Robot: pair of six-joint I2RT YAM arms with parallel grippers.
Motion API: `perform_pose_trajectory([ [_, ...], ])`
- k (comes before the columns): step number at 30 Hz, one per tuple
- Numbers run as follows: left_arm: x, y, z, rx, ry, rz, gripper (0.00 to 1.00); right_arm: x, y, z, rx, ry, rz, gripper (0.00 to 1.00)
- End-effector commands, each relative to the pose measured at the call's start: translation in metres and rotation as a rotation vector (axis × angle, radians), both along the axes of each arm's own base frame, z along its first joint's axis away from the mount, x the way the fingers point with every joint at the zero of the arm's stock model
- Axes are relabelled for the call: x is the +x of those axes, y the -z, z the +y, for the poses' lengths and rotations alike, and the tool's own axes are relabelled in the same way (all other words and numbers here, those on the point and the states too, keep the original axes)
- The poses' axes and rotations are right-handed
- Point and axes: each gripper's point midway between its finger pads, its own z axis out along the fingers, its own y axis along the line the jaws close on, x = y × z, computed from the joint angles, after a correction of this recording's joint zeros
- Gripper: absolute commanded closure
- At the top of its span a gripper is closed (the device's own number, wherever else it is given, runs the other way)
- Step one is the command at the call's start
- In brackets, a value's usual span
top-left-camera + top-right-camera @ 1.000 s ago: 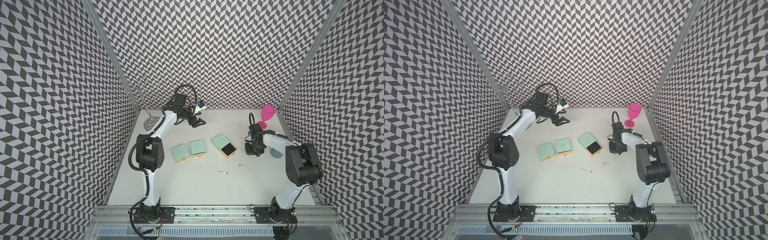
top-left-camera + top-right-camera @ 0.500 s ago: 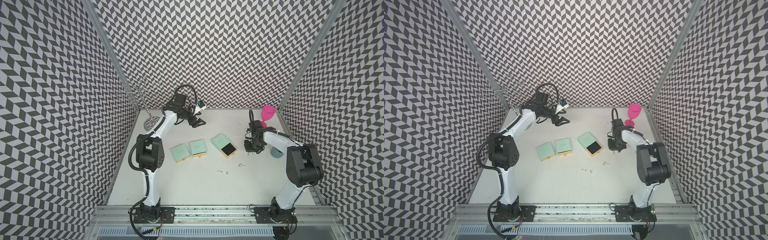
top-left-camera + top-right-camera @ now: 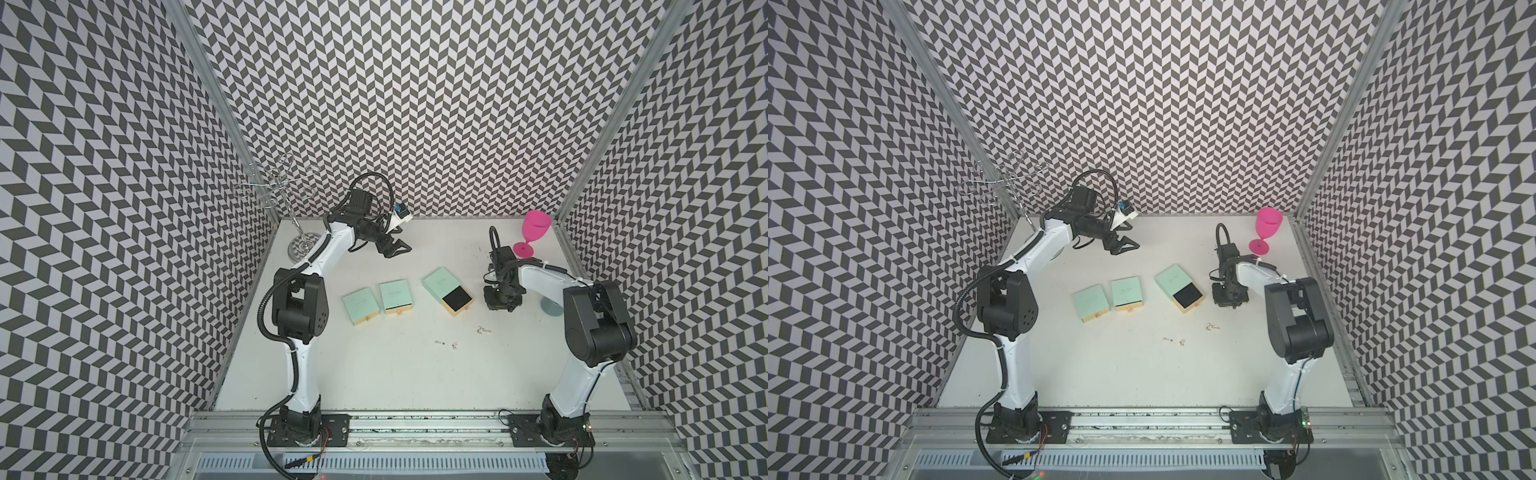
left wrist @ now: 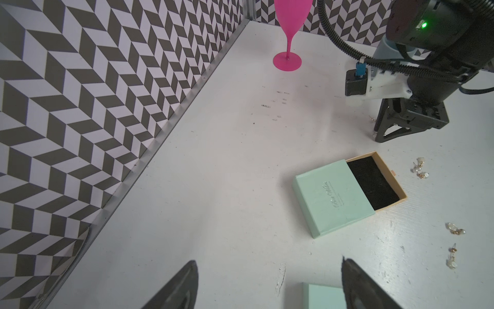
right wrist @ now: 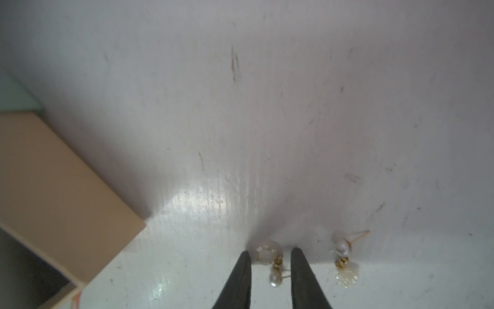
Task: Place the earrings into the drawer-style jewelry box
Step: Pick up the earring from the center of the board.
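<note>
Three boxes (image 3: 395,295) sit on the bench (image 3: 374,374), one drawer (image 3: 456,300) open. Six earrings (image 3: 483,331) lie in three pairs; right jaws stand slightly apart astride one, left jaws wide apart.

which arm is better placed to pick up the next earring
Right. The right gripper is low over the table beside the open drawer, jaws apart on either side of an earring. The left gripper hangs open at the far end, away from the earrings.
</note>
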Motion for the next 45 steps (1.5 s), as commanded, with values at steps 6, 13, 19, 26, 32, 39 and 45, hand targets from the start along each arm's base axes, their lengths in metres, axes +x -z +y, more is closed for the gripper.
perform_pose_trajectory([
  [6,-0.006,-0.016,0.002,-0.010,0.017,-0.034,0.15,-0.013,0.021,-0.004,-0.024,0.018,0.033,0.79],
  [13,-0.006,-0.016,0.003,-0.008,0.015,-0.032,0.15,-0.021,0.028,-0.008,-0.045,-0.003,0.056,0.84],
  [19,-0.006,-0.017,0.003,-0.009,0.013,-0.035,0.15,-0.013,0.017,-0.007,-0.043,-0.013,0.033,0.89],
  [26,-0.006,-0.020,0.003,-0.011,0.014,-0.040,0.15,-0.004,-0.006,-0.002,-0.021,-0.032,0.000,0.89],
  [32,-0.007,-0.022,0.002,-0.013,0.015,-0.044,0.15,0.001,-0.030,0.003,0.005,-0.046,-0.029,0.89],
  [39,-0.009,-0.020,0.000,-0.012,0.022,-0.042,0.15,0.004,-0.048,0.013,0.049,-0.062,-0.049,0.90],
  [45,-0.012,-0.020,-0.002,-0.007,0.032,-0.047,0.15,0.008,-0.065,0.036,0.056,-0.124,-0.066,0.89],
])
